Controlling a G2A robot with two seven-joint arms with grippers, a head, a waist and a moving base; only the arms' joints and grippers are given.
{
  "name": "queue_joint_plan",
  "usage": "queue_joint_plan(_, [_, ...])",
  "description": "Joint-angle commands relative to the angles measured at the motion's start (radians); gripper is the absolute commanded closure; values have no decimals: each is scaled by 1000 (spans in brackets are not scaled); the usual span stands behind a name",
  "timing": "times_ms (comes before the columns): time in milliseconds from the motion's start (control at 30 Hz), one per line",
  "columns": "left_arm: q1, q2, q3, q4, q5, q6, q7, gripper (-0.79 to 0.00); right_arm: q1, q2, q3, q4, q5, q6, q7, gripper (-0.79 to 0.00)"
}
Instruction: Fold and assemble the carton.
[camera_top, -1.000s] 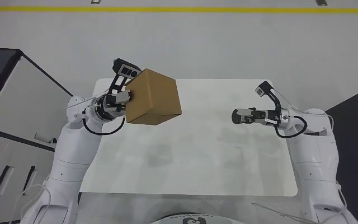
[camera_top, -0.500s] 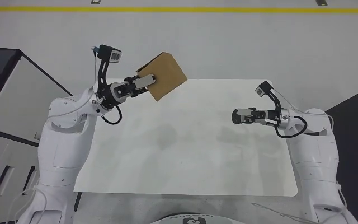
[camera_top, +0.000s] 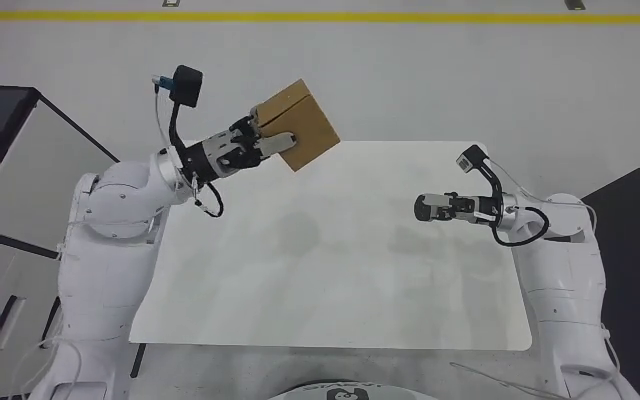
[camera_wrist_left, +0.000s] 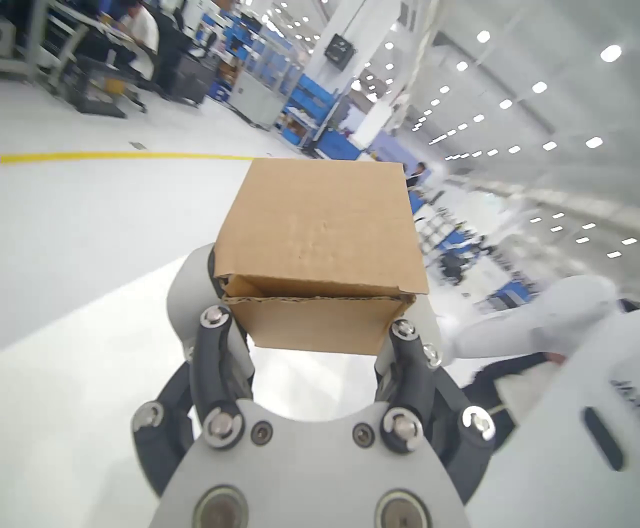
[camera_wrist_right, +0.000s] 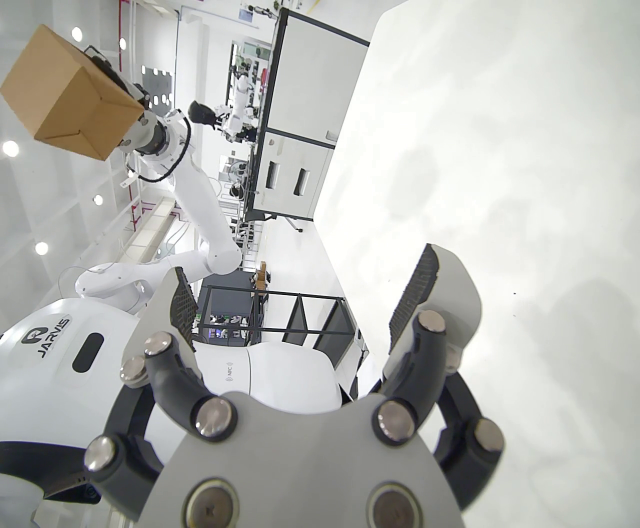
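Carton (camera_top: 297, 125): plain brown corrugated board, closed up into a box with near-equal sides. In the left wrist view the end nearest the gripper (camera_wrist_left: 320, 235) shows a raw fluted flap edge with a small gap at one corner. The right wrist view shows flap seams meeting on one face (camera_wrist_right: 65, 95).

Position: held in the air at the far-left corner of the table (camera_top: 350, 290), mostly out past the far edge and clear of the surface.

Orientation: tilted, no face level. The body runs from the gripper toward the far right. The sides are too alike to pick out a long axis.

Left gripper (camera_top: 268, 140): fingers closed onto opposite sides of the carton's near end (camera_wrist_left: 312, 325).

Right gripper (camera_top: 420, 208): over the right side of the table, fingers spread wide with nothing between them (camera_wrist_right: 305, 280).

Change: one second ago the carton was at about the same height, over the far-left part of the table, gripped from its left side. Since then the left arm has swung it toward the far edge and rolled it at the wrist. The right arm has not moved.
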Motion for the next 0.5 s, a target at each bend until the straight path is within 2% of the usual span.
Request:
queue_joint_plan(0, [6,0,0,-28,162,-25,63,0,0,0,0,0,0,0,0,-785])
queue_joint_plan(233, [34,7,-16,-90,464,-173,211,0,0,0,0,0,0,0,0,-785])
queue_joint_plan(333, [51,12,-22,-117,531,-259,242,0,0,0,0,0,0,0,0,-785])
queue_joint_plan(467, [51,12,-22,-117,531,-259,242,0,0,0,0,0,0,0,0,-785])
